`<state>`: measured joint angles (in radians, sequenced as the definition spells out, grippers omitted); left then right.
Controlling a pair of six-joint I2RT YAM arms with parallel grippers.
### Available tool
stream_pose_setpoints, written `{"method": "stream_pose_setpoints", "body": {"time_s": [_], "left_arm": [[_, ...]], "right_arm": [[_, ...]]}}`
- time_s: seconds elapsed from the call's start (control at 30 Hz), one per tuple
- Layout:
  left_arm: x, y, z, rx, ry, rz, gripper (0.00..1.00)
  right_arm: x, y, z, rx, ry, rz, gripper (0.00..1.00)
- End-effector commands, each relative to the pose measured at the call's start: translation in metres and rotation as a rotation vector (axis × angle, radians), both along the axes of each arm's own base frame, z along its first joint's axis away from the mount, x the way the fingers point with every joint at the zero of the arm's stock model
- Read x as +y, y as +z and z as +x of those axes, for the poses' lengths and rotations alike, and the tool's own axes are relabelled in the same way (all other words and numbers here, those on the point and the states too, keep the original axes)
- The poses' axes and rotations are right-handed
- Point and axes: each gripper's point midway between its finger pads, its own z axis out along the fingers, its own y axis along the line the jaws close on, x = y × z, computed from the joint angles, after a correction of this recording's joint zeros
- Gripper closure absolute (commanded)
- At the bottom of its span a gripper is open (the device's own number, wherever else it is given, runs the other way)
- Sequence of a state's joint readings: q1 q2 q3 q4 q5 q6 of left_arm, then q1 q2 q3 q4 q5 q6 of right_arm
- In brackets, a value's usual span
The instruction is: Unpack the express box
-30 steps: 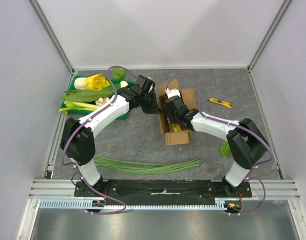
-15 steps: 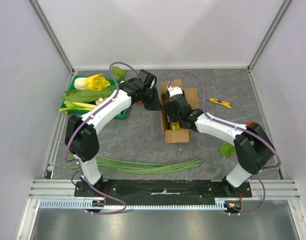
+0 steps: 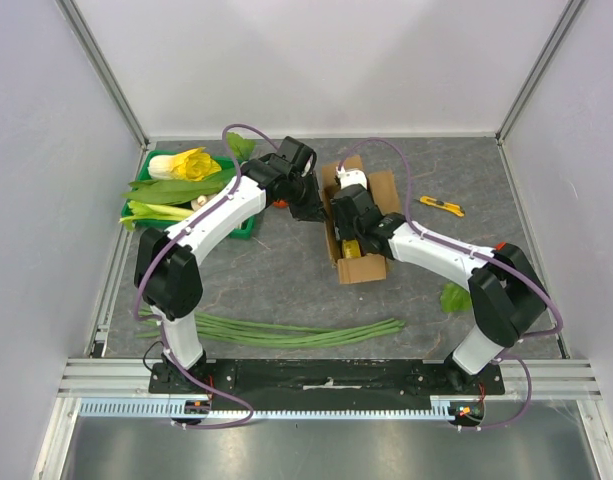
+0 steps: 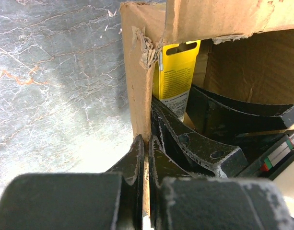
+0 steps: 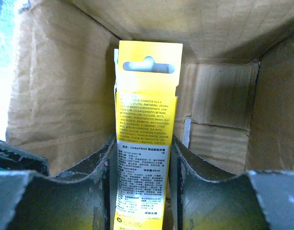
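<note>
Carton [image 5: 144,143] one, yellow; express box [image 3: 361,270] one

Bottom of yellow carton [image 5: 144,120] cut off (print unreadable); right pincer [image 5: 143,143] tips hidden in express box [image 3: 361,270] overhead.

- Green tray [image 3: 246,231], far left, holding leafy greens [image 3: 171,190] and a yellow-white cabbage [image 3: 186,163].
- Yellow utility knife [image 3: 441,206], far right.
- Long green stalks [image 3: 296,330] along the near edge.
- Slim yellow carton [image 5: 144,143], upright.
</note>
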<state>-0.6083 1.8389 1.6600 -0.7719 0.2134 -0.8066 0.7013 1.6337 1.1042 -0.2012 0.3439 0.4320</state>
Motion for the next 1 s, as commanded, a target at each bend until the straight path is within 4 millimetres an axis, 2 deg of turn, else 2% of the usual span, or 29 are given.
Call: {"method": "stream_pose_setpoints", "body": {"time_s": [0.0,0.07,0.23,0.53,0.73,0.97], "left_arm": [[-0.017,0.026,0.001,-0.034,-0.011,-0.063,0.98],[-0.018,0.023,0.001,-0.040,-0.020,-0.051,0.98],[-0.014,0.013,0.001,-0.035,-0.004,0.000,0.98],[-0.001,0.002,0.012,-0.055,0.048,0.086,0.98],[0.002,-0.004,0.015,-0.047,0.054,0.121,0.98],[0.007,-0.008,0.019,-0.062,0.041,0.163,0.98]], "right_arm": [[0.011,0.037,0.022,-0.088,-0.060,0.068,0.60],[0.012,0.035,0.024,-0.082,-0.069,0.064,0.60],[0.011,0.044,0.025,-0.087,-0.087,0.074,0.60],[0.003,0.080,0.019,-0.135,-0.113,0.131,0.60],[-0.003,0.093,0.015,-0.160,-0.123,0.142,0.59],[-0.005,0.138,0.017,-0.236,-0.121,0.193,0.58]]}}
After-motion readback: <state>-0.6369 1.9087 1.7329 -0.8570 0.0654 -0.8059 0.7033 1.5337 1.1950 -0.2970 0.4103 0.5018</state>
